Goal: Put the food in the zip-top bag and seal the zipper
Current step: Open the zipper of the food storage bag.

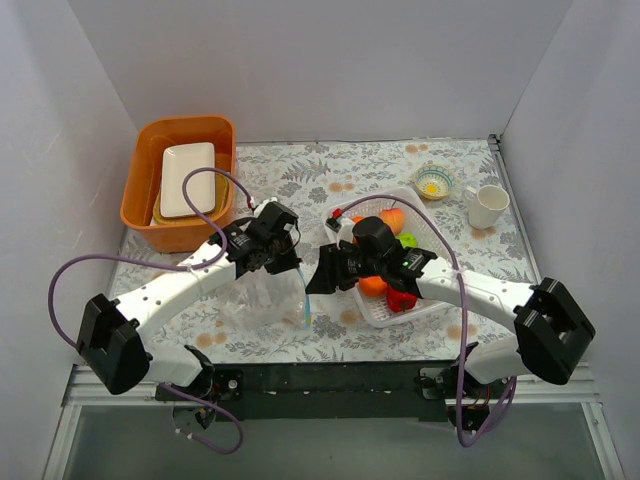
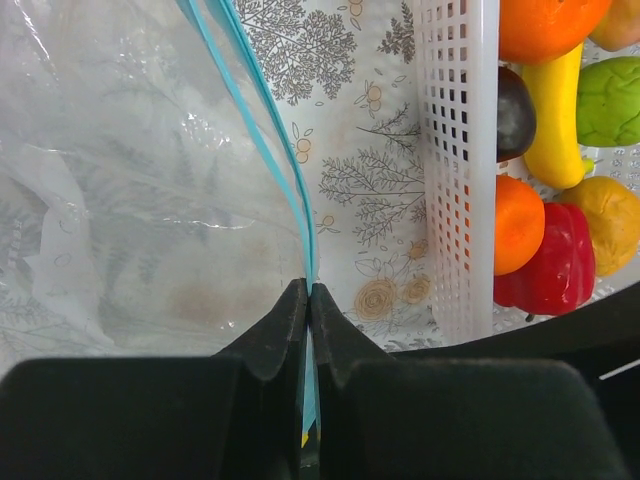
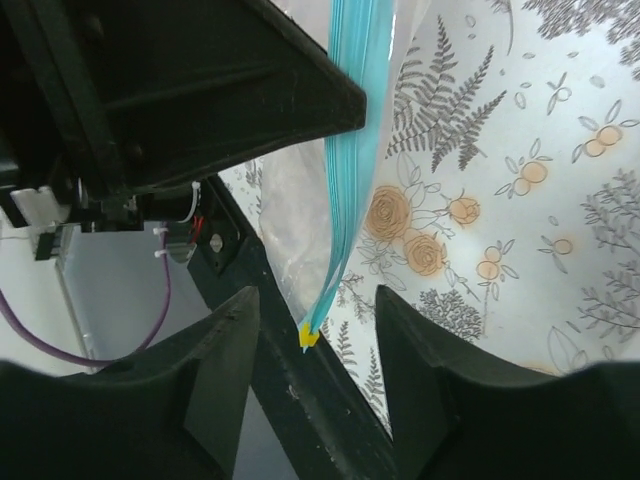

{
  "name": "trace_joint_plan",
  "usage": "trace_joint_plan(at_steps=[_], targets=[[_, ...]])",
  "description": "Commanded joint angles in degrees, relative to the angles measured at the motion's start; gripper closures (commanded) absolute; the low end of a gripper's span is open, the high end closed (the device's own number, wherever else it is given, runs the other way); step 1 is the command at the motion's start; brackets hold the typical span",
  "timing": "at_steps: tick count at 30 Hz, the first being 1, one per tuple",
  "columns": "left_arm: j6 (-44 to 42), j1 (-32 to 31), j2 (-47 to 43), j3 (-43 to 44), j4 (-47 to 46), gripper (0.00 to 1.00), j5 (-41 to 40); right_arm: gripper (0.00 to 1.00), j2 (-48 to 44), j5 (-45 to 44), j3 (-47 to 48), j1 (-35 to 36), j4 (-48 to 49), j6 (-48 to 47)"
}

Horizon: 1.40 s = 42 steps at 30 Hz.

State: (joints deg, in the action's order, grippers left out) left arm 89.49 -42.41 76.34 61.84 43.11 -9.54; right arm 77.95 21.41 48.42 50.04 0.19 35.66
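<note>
I see the clear, crinkly zip-top bag (image 1: 262, 300) resting on the desk (image 2: 380, 200), its light blue zipper (image 2: 285, 170) toward the white basket (image 2: 455, 150) holding 2 oranges (image 2: 518, 225), banana (image 2: 555, 120), purple ball (image 2: 512, 112), green ball (image 2: 608, 100), red pepper (image 2: 555, 270) and lemon (image 2: 612, 222).

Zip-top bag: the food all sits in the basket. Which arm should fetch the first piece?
Right. The left gripper is shut on the zipper, holding the zip-top bag, while the right gripper is half open, closing around the zipper, and its arm is on the side of the basket where the food lies.
</note>
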Motion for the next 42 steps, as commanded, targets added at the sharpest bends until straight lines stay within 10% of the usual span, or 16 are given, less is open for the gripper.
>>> trace_joint_plan(at_steps=[1,9,24,30,42], targets=[[-0.64,0.66,-3.30,0.82,-1.45,1.00,1.54,0.45,2.46,4.60,0.18,0.49,4.03,-0.15],[-0.55,1.02,-5.67,1.79,0.04,1.00,3.12,0.99,6.60,8.12,-0.78,0.76,10.53,0.46],[0.86,1.54,-9.71,-1.55,2.06,1.00,4.00,0.98,4.84,3.47,-3.42,1.02,10.54,0.38],[0.42,1.54,-9.27,-1.73,1.62,1.00,4.27,0.61,1.06,-0.66,-2.90,1.02,11.86,0.38],[0.95,1.54,-10.15,-2.96,0.48,1.00,5.58,0.60,3.43,-0.05,1.32,1.02,12.47,-1.03]])
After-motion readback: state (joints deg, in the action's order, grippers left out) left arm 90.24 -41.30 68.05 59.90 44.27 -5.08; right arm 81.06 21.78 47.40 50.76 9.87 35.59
